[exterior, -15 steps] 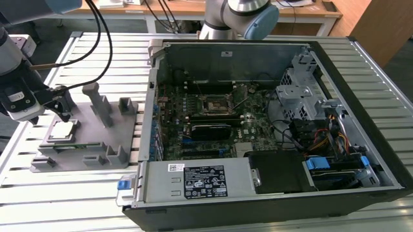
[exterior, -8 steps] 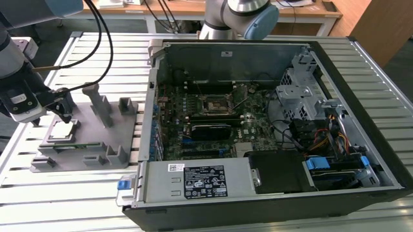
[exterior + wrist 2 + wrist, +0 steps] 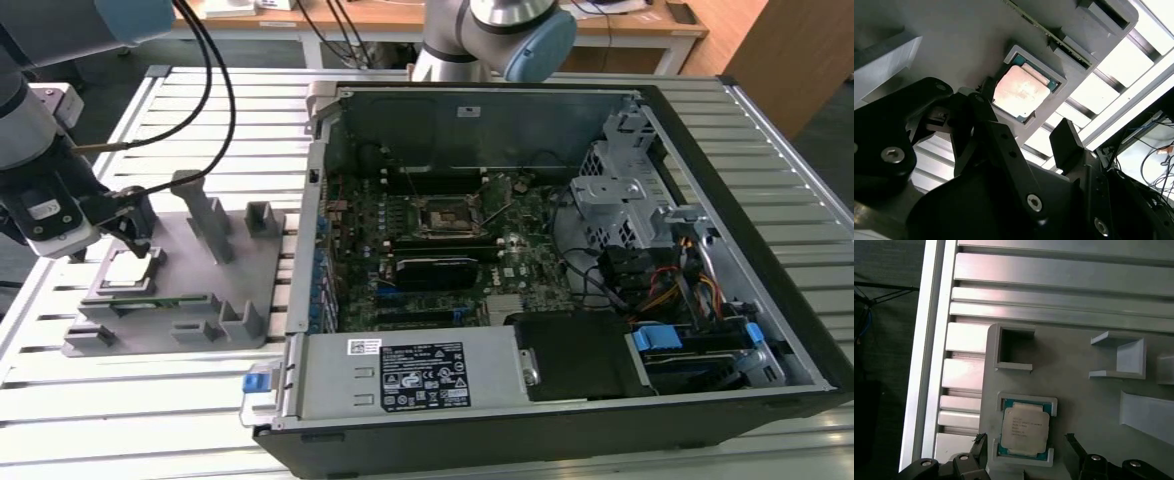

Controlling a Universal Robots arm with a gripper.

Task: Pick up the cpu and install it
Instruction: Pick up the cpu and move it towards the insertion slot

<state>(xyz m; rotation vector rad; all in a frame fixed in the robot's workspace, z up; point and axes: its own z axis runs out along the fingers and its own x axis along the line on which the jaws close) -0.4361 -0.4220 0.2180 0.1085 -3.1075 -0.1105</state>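
While gripper (image 3: pixel 134 238) hangs with two fingers (image 3: pixel 1066 142) spread, empty, we count one cpu (image 3: pixel 130 268), seated in grey fixture (image 3: pixel 180 285) pocket, exterior view's left; one computer case (image 3: pixel 534 440) centre-right.

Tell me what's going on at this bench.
The robot arm's black two-fingered hand hovers open over the small square silvery-topped cpu, one finger to either side. The cpu lies in its recess in the grey plastic holder tray, not yet lifted. The open black computer case stands on the exterior view's right.
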